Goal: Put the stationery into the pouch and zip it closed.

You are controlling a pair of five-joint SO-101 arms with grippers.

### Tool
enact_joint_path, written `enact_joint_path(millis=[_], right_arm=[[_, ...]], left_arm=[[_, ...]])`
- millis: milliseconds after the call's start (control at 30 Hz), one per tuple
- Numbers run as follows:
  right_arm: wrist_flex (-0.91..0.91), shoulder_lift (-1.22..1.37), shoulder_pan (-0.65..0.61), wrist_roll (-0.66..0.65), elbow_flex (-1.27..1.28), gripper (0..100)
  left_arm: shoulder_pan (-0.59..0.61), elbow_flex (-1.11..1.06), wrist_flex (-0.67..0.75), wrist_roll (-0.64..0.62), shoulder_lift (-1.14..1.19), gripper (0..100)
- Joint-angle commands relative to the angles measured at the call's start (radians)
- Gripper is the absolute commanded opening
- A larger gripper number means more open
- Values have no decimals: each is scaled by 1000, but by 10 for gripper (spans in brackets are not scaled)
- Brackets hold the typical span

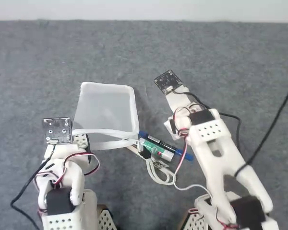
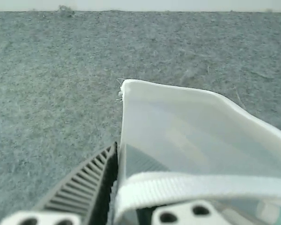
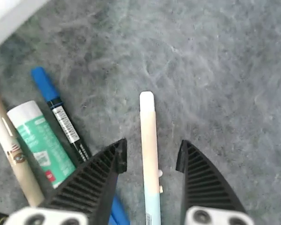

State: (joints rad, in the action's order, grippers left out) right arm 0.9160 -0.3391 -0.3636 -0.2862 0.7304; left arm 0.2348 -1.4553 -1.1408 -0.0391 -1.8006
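Surface (image 1: 230, 57): grey and felt-like, carrying everything but the pouch.
Pouch (image 1: 105, 108): translucent white, held up in front of the left arm, its banded mouth facing the arms.
Left pincer (image 1: 84, 139): clamping the pouch's near rim at its left corner.
Right pincer (image 3: 152, 145): hanging with jaws apart, one on each side of the pastel pen (image 3: 148, 136).
Glue stick (image 3: 40, 140): lying just right of the pouch's mouth, between the beige pen (image 3: 11, 154) and the blue marker (image 3: 56, 112).

Grey felt-covered table (image 1: 230, 57) — a white pouch is held above it, and on it lie a blue pen (image 3: 43, 83), glue stick (image 3: 42, 140) and pastel pen (image 3: 149, 140).
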Motion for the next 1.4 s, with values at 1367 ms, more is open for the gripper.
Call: enact_joint_path(millis=[1367], right_arm=[[-27,522,45,-118,-342,8]], left_arm=[[5,51,-6,6,-20,11]])
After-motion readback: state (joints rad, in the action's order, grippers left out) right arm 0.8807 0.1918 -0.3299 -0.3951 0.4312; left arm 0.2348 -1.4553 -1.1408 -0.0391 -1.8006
